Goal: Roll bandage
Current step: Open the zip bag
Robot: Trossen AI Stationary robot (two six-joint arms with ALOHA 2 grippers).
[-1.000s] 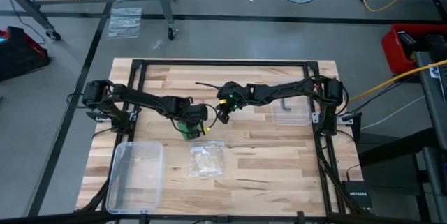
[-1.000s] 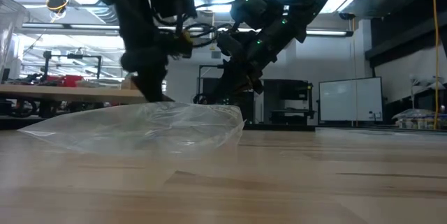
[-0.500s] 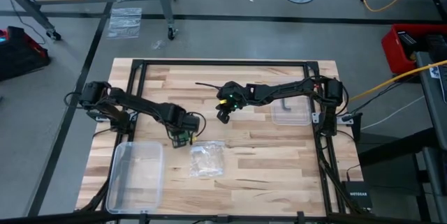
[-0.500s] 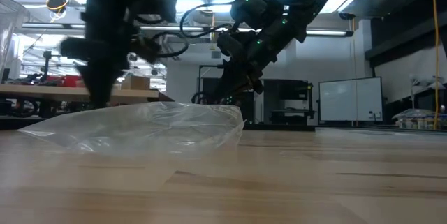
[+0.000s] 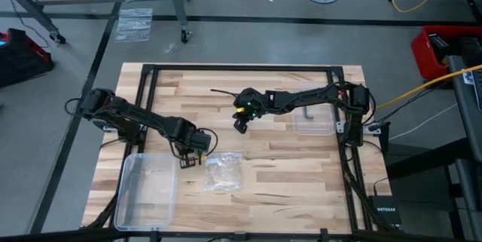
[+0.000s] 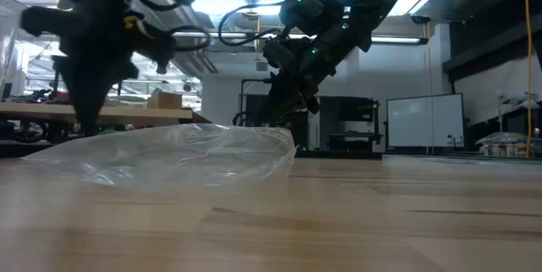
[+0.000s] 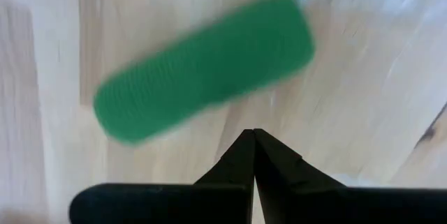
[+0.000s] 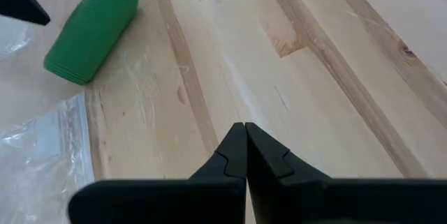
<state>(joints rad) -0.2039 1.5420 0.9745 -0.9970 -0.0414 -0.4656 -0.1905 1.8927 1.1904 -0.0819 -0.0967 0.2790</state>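
The bandage (image 8: 91, 28) is a small bright green roll lying on its side on the wood, next to the far left corner of the clear plastic bag (image 8: 35, 147). In the left wrist view the roll (image 7: 202, 67) lies just beyond my left gripper (image 7: 253, 135), which is shut, points down and holds nothing. In the high view my left gripper (image 5: 186, 162) stands between the bag and the clear box, and the arm hides the roll. My right gripper (image 5: 241, 127) hangs shut over the middle of the table, slanting down, with its tips (image 8: 244, 126) clear of the wood.
The crinkly clear bag (image 5: 222, 172) lies in the near middle and shows in the low view's left half. A clear plastic box (image 5: 147, 189) sits at the near left and a clear lid (image 5: 314, 120) at the right. A black frame (image 5: 241, 68) borders the table.
My left gripper has swung toward the table's left and near edges, from beside the bag's far corner toward the clear box. The green roll showed below it in the high view a second ago; the arm covers it there now.
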